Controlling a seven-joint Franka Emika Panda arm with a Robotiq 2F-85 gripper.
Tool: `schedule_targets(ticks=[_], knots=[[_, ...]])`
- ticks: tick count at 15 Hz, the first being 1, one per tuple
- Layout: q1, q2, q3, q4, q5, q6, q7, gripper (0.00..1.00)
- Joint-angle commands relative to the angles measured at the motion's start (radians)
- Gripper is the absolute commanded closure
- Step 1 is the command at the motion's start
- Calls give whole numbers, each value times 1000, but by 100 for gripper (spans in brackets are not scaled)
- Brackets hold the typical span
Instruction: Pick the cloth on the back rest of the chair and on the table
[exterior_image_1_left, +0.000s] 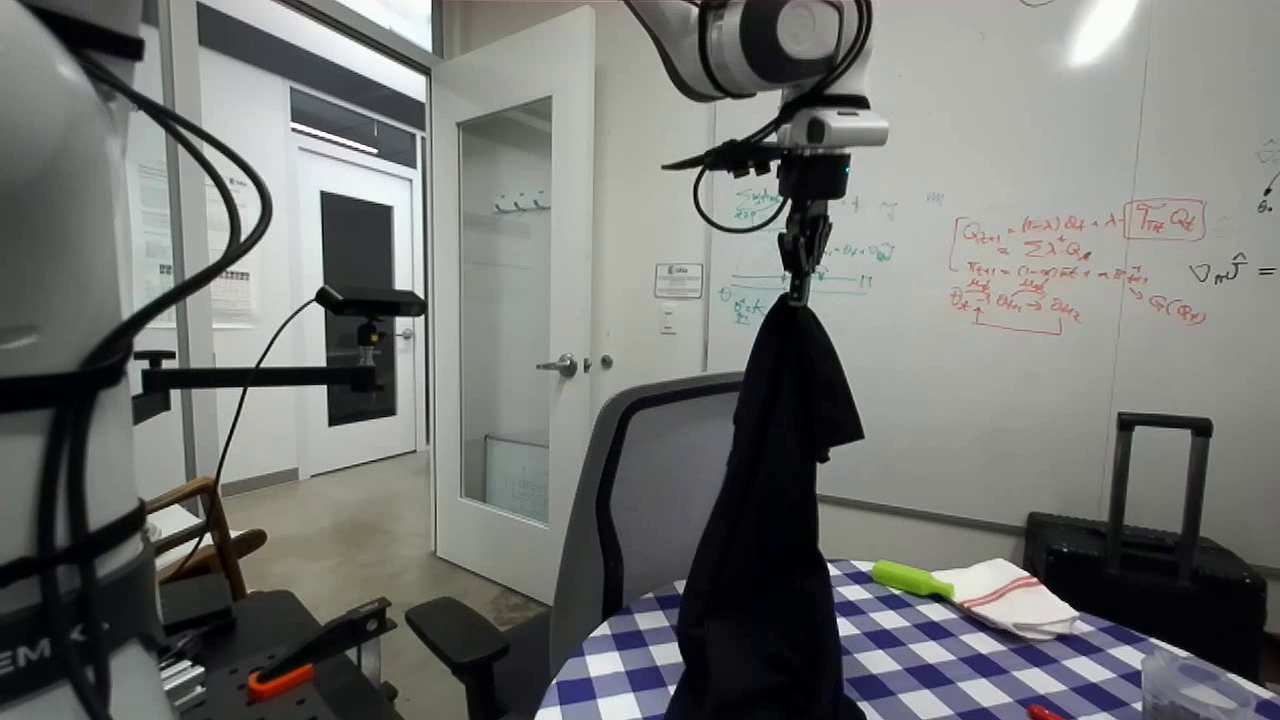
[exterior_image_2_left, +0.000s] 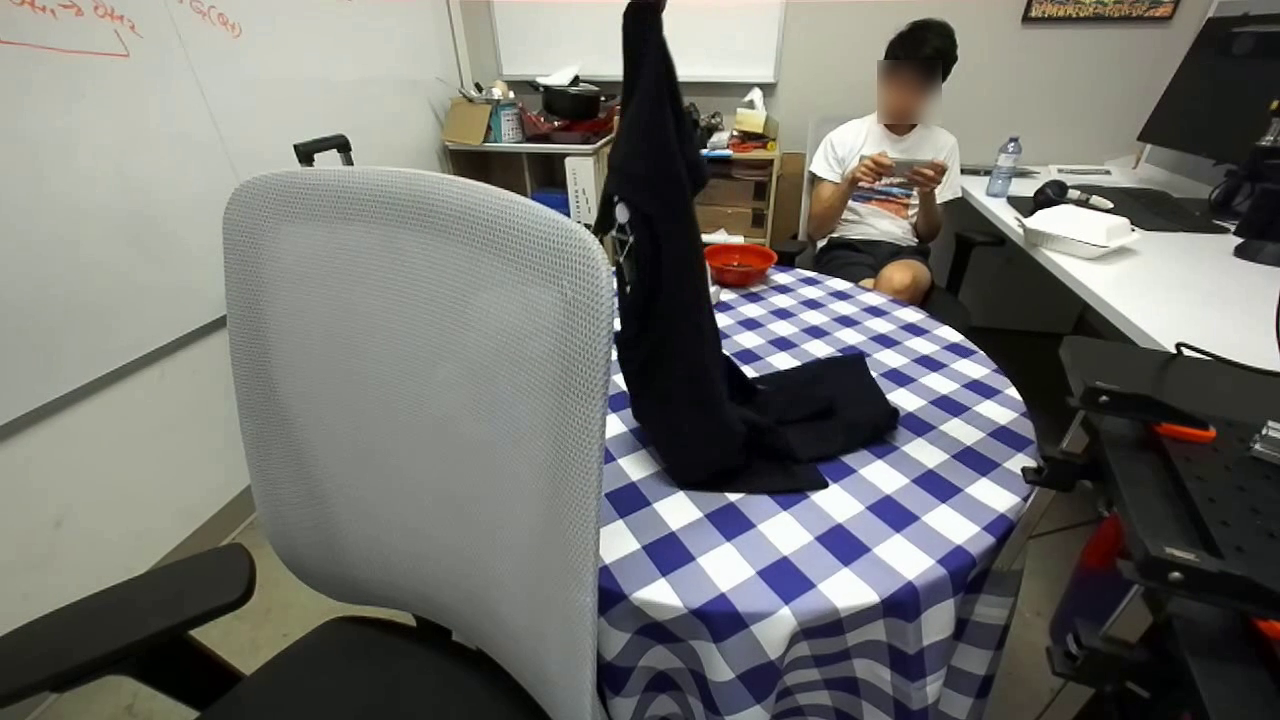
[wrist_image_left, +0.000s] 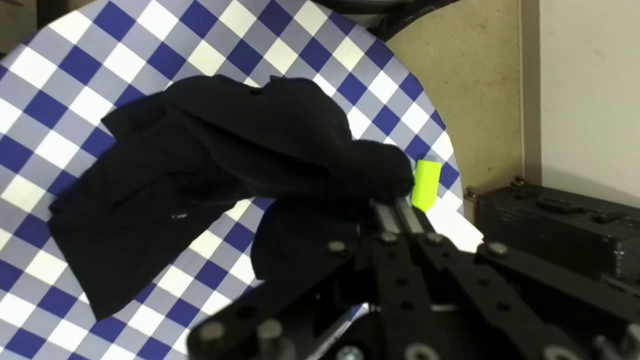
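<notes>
Chair back rest (exterior_image_2_left: 415, 380) stands foremost in an exterior view, the black cloth (exterior_image_2_left: 665, 330) at its 3 o'clock. The gripper (exterior_image_1_left: 797, 292) is clenched on the cloth's upper end; from there the fabric hangs to the checkered table (exterior_image_2_left: 800, 550), its lower folds lying toward 3 o'clock. The step in hand is probably the laying-down. For a tidy result, descend slowly, drawing toward 9 o'clock in the wrist view, away from the green object (wrist_image_left: 426, 184) at the gripper's 2 o'clock, and release only once the upper end lies supported on the folds beneath.
</notes>
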Motion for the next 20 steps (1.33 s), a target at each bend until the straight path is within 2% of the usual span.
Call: schedule_targets(ticks=[1,4,8,9,11,15,17,20], knots=[[36,237,15,179,-29,44,17,99],[66,426,1,324,-68,64,53,99],[65,625,-11,526,-88,19,88,99],[62,661,-13,575,-88,-3,95,72],[53,723,-16,672,-86,-37,106,65],[27,810,-7,860,-79,-144,103,36],[6,816,14,896,-65,-215,73,21],[-2,801,12,868,-84,-310,44,1]])
